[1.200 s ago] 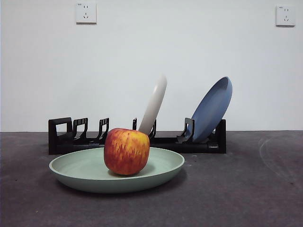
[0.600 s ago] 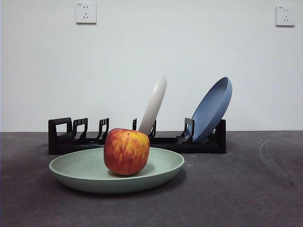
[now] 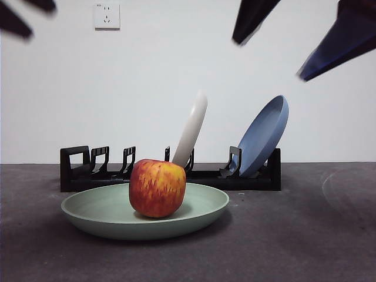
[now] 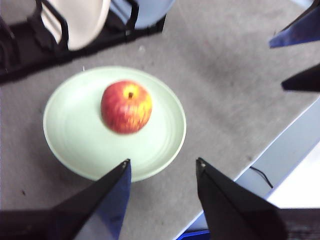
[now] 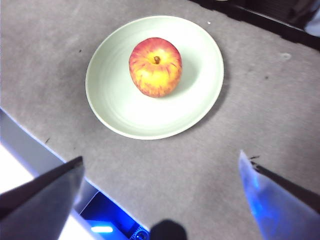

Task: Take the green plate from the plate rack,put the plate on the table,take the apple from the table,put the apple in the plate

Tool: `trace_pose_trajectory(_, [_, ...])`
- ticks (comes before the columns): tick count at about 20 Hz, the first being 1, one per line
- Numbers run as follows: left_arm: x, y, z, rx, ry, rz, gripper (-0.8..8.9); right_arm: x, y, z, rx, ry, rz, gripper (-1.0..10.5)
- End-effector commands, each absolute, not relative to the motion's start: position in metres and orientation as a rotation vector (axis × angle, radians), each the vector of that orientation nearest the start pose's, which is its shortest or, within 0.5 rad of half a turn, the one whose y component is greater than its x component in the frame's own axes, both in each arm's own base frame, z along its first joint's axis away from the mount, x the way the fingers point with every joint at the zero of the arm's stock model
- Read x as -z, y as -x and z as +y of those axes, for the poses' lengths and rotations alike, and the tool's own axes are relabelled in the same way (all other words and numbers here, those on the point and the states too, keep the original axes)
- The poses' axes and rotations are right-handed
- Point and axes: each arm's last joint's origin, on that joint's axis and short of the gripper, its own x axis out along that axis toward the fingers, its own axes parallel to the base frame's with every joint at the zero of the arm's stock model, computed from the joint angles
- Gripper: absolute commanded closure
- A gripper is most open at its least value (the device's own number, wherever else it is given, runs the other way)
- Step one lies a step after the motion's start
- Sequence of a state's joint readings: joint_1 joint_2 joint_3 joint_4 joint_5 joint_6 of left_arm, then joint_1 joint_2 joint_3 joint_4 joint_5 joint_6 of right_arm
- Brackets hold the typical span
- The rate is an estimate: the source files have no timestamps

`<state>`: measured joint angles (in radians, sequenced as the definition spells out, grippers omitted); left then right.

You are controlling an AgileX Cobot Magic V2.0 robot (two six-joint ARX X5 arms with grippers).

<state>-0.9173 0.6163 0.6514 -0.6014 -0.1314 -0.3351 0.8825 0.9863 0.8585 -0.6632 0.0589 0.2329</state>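
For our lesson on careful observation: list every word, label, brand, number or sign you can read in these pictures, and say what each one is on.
There is none to read.
The apple, green plate, white plate, blue plate and plate rack carry no lettering.
The wall socket shows only plug holes; any marking on it is too small to read.
The table is unmarked.

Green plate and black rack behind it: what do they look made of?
The shallow round sage-green plate looks like matte plastic or a fibre composite: even colour, dull sheen, no glaze glint, though matte ceramic is possible. The long black slotted plate rack looks like moulded plastic: thin uniform dividers with a faint gloss.
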Motion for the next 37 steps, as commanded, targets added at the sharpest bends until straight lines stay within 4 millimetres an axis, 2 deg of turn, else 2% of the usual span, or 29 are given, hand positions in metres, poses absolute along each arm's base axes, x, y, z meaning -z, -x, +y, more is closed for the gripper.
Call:
trace_pose_trajectory(1, [-0.265,-0.082,-0.101,0.66,0.045,0.633,8.4,-0.275,-0.126,0.151,-0.674,0.164,0.835,9.0])
trace_pose_trajectory(3, [-0.266,-0.081,-0.101,0.666,0.044,0.631,8.22,-0.273,-0.128,0.152,-0.673,0.167,0.841,9.6])
trace_pose_trajectory(23, [-0.259,-0.089,-0.109,0.644,0.012,0.681,8.17,-0.274,-0.129,0.151,-0.584,0.178,0.813,9.6])
trace_pose_trajectory(27, [-0.276,-0.089,-0.081,0.573,0.126,0.525,8.17,-0.274,-0.129,0.15,-0.583,0.178,0.813,9.6])
trace_pose_trajectory(31, [-0.29,-0.09,-0.035,0.342,0.281,0.347,8.17,-0.274,-0.129,0.15,-0.584,0.178,0.813,9.6])
trace_pose_trajectory(34, [-0.289,-0.077,-0.014,0.289,0.288,0.255,8.17,-0.274,-0.129,0.15,-0.584,0.178,0.813,9.6])
trace_pose_trajectory(37, [-0.276,-0.068,-0.009,0.281,0.209,0.138,8.17,-0.274,-0.129,0.15,-0.584,0.178,0.813,9.6])
